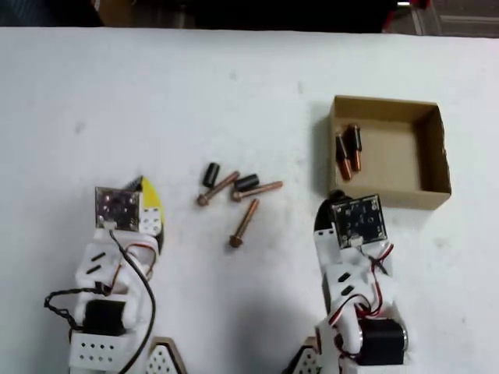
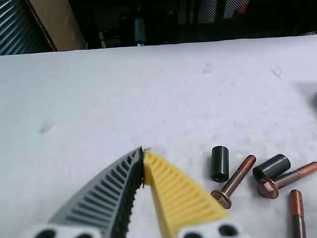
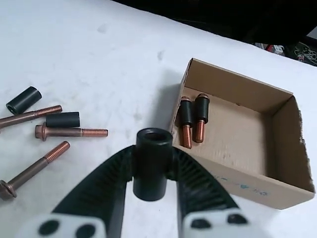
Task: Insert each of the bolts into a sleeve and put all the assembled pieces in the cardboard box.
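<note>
Closest to the lens on the right wrist cam is a black sleeve (image 3: 151, 178). It's standing upright, pinched between the black fingers of the right gripper (image 3: 153, 158), so that one's clamped down, spread just as wide as the sleeve. From the overhead cam I can see that gripper sitting just off the near left corner of the cardboard box (image 1: 390, 199). The box is over toward the right edge of the white tabletop (image 1: 234, 86). Two assembled pieces (image 1: 348, 152) lie side by side inside the box, along its left wall.

Left gripper (image 2: 143, 154) has its grey and yellow fingers pressed tip to tip with nothing between them. It sits on the left side of the tabletop, toward the near edge.

Everything else is bunched mid-tabletop between the two arms: three copper bolts (image 1: 244, 223) and two loose sleeves (image 1: 210, 174), all lying flat. One of those sleeves lies right alongside a bolt, and the other sits by the head end of a second bolt. Honestly I can't tell from here whether they're touching. The third bolt lies by itself, nearest the near edge.
</note>
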